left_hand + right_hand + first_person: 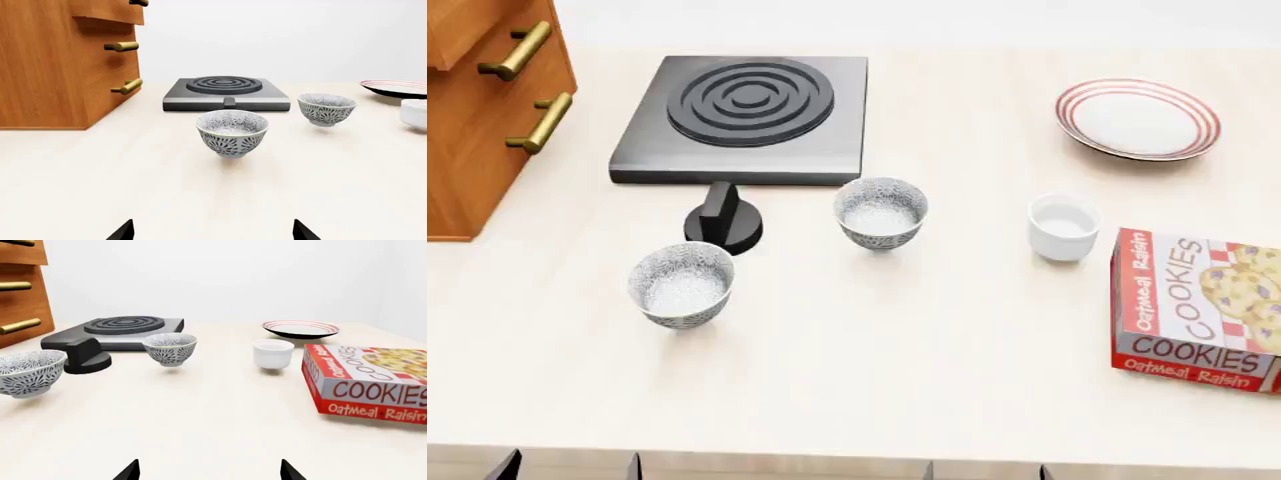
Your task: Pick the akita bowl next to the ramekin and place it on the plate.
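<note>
The akita bowl [881, 212] we want sits in the middle of the table [961, 350], upright and empty. The white ramekin [1064, 227] is near it on the right, with a gap between them. The plate [1138, 119] is farther away, at the far right.

A second bowl [682, 284] looks just the same. It stands nearer and more to the left, well apart from the ramekin. The big risk is grabbing that one by mistake, because it sits right in front of the left gripper [213, 234].

Both grippers are down at the near edge. The left one and the right gripper [209, 471] are spread wide and hold nothing.

The black stove knob [726, 220] is just left of our bowl, and the stove [747, 115] is behind it. A clumsy reach could bump them or tip the bowl. On the way to the plate, the bowl could knock the ramekin or the cookie box [1201, 310].
</note>
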Controlling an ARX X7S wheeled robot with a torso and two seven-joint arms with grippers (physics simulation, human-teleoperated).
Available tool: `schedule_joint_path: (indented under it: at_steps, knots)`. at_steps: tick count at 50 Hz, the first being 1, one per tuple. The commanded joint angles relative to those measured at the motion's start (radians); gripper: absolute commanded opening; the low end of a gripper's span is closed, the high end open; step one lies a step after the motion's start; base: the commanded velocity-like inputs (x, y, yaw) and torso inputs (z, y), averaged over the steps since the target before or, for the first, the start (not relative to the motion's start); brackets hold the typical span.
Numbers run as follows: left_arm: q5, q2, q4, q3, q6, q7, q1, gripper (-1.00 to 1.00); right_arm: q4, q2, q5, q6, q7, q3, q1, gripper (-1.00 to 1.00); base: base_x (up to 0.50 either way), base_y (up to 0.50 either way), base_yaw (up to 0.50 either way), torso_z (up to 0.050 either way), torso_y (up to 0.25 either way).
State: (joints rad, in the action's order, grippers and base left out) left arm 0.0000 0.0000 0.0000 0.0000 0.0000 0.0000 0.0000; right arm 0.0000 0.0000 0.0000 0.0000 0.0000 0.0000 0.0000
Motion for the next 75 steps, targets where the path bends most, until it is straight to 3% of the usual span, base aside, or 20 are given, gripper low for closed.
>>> schedule_joint_path:
  at_steps: [1, 32, 40, 60, 75]
  knots:
    - [-0.019, -0.016, 0.004, 0.017, -0.002, -0.017, 0.002, 1.0, -0.006, 0.015, 0.016, 0.008, 0.018, -0.024, -0.002, 1.0, 0.0, 0.0, 0.0, 0.0, 0.0]
    - [-0.113, -0.078, 0.011, 0.062, 0.044, -0.079, 0.007, 1.0, -0.019, 0.073, 0.069, 0.016, 0.107, -0.098, -0.005, 1.0, 0.0, 0.0, 0.0, 0.0, 0.0]
    - [-0.079, -0.099, 0.068, 0.087, 0.031, -0.102, 0.016, 1.0, -0.103, 0.081, 0.037, 0.085, 0.163, -0.11, -0.023, 1.0, 0.0, 0.0, 0.0, 0.0, 0.0]
    - [-0.06, -0.146, 0.272, 0.122, -0.093, -0.137, 0.043, 1.0, -0.341, 0.12, 0.061, 0.304, 0.192, -0.133, -0.041, 1.0, 0.0, 0.0, 0.0, 0.0, 0.0]
    - [-0.103, -0.186, 0.475, 0.116, -0.328, -0.14, 0.014, 1.0, -0.542, 0.145, 0.116, 0.496, 0.194, -0.118, -0.022, 1.0, 0.0, 0.0, 0.0, 0.0, 0.0]
